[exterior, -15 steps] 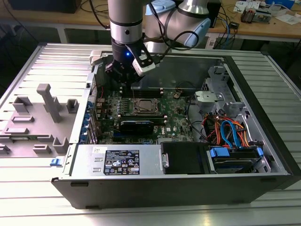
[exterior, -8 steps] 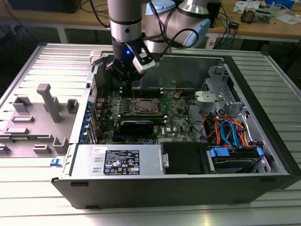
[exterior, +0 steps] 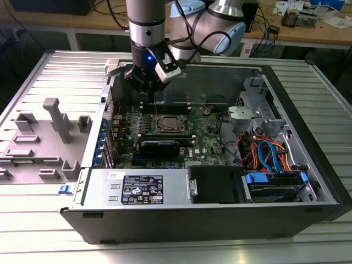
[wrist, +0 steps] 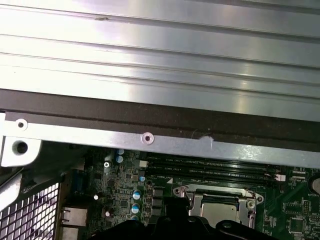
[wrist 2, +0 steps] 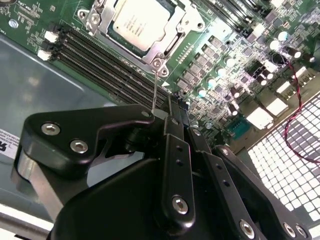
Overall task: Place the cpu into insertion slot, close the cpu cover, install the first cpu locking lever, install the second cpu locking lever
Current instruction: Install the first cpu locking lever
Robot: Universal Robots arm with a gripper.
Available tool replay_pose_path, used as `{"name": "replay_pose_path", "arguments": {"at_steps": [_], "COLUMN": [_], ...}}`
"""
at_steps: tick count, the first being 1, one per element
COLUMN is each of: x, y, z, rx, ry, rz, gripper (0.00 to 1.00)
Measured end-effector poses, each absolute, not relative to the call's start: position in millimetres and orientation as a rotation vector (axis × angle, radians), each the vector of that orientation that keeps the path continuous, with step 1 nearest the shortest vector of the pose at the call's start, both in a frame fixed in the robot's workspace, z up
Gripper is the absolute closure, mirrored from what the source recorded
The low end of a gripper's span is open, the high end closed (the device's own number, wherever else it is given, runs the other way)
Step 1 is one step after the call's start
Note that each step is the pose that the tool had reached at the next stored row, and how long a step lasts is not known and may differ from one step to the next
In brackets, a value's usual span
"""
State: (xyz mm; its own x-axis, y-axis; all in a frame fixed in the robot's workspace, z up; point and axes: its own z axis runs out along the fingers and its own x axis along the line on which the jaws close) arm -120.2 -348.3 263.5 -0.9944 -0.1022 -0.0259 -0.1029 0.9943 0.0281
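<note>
The cpu [wrist 2: 135,22] lies in its socket on the green motherboard, its silver-grey top showing through the window of the cpu cover [wrist 2: 186,21], which lies flat over it. A thin wire locking lever [wrist 2: 155,85] rises from the socket's corner to my gripper [wrist 2: 159,114], whose black fingers are shut on the lever's free end. In the exterior view the gripper [exterior: 153,94] hangs just behind the socket [exterior: 169,125], inside the open computer case. The first wrist view shows the socket [wrist: 220,200] below the case's rear wall.
Black memory slots [wrist 2: 110,65] run beside the socket. A long black card [exterior: 159,146] sits in front of it, and the power supply [exterior: 140,187] is nearer still. Drive bays with blue and orange cables [exterior: 269,154] are at the exterior view's right. Grey fixtures [exterior: 49,132] stand left of the case.
</note>
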Motion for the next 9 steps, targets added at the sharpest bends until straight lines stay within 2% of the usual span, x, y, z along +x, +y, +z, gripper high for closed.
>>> {"name": "replay_pose_path", "arguments": {"at_steps": [9], "x": [-120.2], "y": [-348.3], "z": [263.4], "rx": [-0.16], "ry": [3.113], "rz": [0.046], "gripper": [0.89]}}
